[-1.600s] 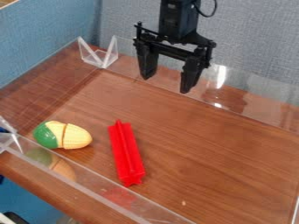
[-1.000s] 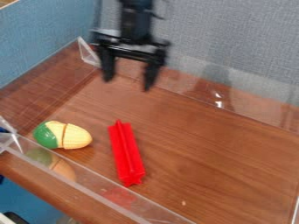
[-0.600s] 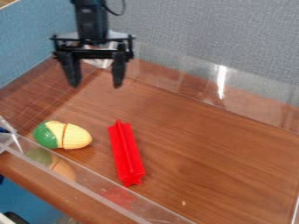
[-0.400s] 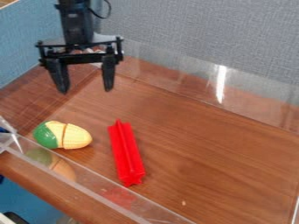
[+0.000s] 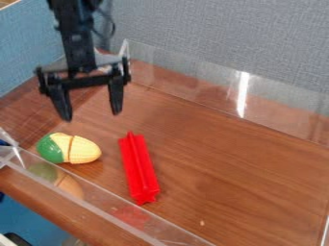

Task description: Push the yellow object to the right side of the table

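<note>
The yellow object (image 5: 69, 148), an egg-shaped toy with a green cap on its left end, lies near the table's front left edge. My gripper (image 5: 90, 111) hangs just above and slightly behind it, open, with its two black fingers spread wide and nothing between them. Its left fingertip is close over the toy's far side, apart from it. The brown wood-grain table (image 5: 232, 154) stretches away to the right.
A long red bar (image 5: 138, 166) lies right of the yellow toy, pointing toward the front edge. Low clear acrylic walls (image 5: 244, 91) ring the tabletop. A blue wall stands behind.
The open gripper has swept from the back middle of the table leftward and down toward the front, ending above the yellow toy. The toy and red bar have not moved.
</note>
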Motion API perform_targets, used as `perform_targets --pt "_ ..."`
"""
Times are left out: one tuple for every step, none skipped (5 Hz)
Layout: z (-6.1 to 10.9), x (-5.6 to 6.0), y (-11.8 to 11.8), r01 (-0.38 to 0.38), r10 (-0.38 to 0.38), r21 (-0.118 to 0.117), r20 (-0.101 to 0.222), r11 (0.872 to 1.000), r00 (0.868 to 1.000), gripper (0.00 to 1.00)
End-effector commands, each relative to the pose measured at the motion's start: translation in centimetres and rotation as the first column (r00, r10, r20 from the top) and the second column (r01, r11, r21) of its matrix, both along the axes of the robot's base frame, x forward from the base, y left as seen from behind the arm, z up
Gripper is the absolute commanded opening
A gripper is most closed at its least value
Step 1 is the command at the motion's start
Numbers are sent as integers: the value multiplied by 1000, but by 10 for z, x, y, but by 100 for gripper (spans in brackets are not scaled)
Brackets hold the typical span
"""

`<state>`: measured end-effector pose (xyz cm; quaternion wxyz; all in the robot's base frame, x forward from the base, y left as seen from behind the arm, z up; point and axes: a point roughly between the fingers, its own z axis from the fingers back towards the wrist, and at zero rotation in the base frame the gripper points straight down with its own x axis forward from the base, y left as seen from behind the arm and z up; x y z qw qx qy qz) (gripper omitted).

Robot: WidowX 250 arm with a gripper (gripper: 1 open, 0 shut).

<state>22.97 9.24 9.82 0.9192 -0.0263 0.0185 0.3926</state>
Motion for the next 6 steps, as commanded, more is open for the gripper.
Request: perform_targets --pt "-12 -2 -6 -103 101 35 57 994 993 100" --pt "-26 -8 -10 -126 124 39 61 991 990 100" --pt "-29 -14 -9 -121 119 36 63 992 991 100" --pt "-38 -14 4 -157 154 36 60 987 986 100" --pt "-47 -13 18 -197 195 39 54 980 979 100" --pt "-57 -9 31 -225 223 45 50 973 974 100"
